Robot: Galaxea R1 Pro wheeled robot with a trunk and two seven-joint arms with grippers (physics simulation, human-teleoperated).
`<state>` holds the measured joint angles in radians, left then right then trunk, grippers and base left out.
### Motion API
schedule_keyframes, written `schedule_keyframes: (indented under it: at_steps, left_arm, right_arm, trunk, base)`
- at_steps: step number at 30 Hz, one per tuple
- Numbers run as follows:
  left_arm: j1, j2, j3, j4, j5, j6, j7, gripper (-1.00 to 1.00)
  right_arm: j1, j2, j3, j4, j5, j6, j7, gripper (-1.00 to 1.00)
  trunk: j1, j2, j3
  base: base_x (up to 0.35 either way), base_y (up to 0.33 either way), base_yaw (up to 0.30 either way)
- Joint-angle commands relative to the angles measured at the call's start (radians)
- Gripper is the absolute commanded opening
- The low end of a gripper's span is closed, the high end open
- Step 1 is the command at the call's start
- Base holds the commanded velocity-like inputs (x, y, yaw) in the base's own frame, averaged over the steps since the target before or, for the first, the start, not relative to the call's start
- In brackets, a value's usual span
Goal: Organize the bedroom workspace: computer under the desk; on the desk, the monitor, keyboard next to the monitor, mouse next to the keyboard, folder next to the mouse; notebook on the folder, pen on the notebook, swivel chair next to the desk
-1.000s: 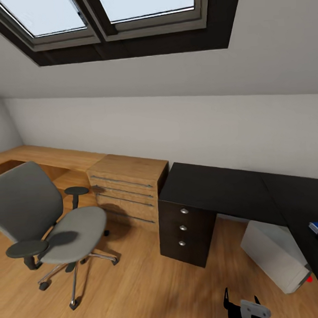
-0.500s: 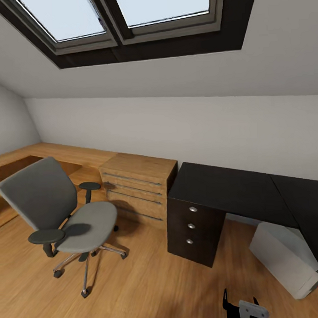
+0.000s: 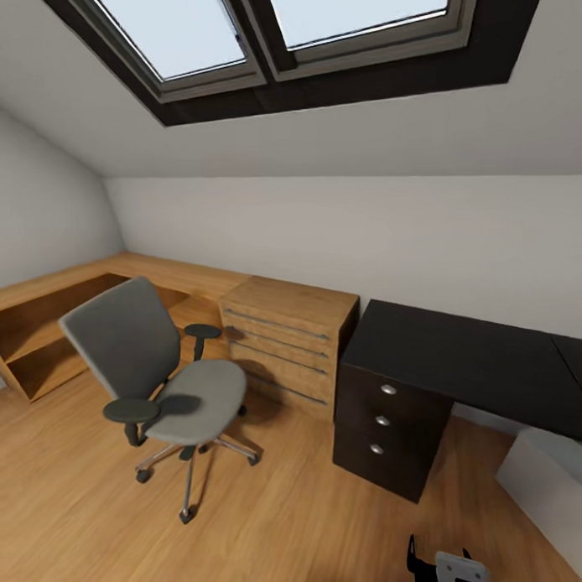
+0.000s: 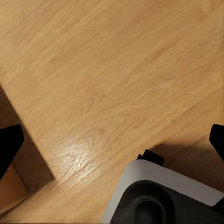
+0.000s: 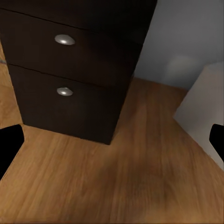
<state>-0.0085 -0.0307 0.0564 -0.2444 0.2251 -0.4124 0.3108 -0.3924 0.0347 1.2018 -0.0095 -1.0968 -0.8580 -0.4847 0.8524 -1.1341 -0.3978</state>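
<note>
The head view has swung left since a moment ago, so the swivel chair (image 3: pixel 164 383) now sits nearer the picture's middle on open oak floor (image 3: pixel 81 516). Its grey seat is bare. To its right stand a light-wood drawer chest (image 3: pixel 289 346) and a black three-drawer cabinet (image 3: pixel 388 426) under the desk (image 3: pixel 470 360); the computer (image 3: pixel 554 487) stands on the floor at far right. The left gripper (image 4: pixel 112 144) and right gripper (image 5: pixel 112 144) are spread wide, empty.

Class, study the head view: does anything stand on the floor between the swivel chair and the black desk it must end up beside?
Yes. The light-wood drawer chest stands between the swivel chair and the desk, against the wall. The oak floor in front of the chest looks open, so the chair could probably roll past it.
</note>
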Motion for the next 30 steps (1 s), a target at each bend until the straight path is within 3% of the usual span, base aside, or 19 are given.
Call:
schedule_keyframes:
  at_steps: [1,30]
  left_arm:
    - [-0.001,-0.001,0.006,0.001,0.000,-0.003,-0.001,1.00]
    - [-0.001,0.004,0.000,0.002,0.001,0.013,-0.017,1.00]
  right_arm:
    - [0.000,0.000,0.009,-0.001,-0.002,0.000,-0.009,1.00]
    - [0.000,-0.004,0.011,0.001,0.000,0.000,-0.009,1.00]
  trunk:
    - [0.000,-0.001,-0.001]
    - [0.000,-0.001,-0.001]
  base:
    - [0.000,0.000,0.288]
    - [0.000,0.000,0.288]
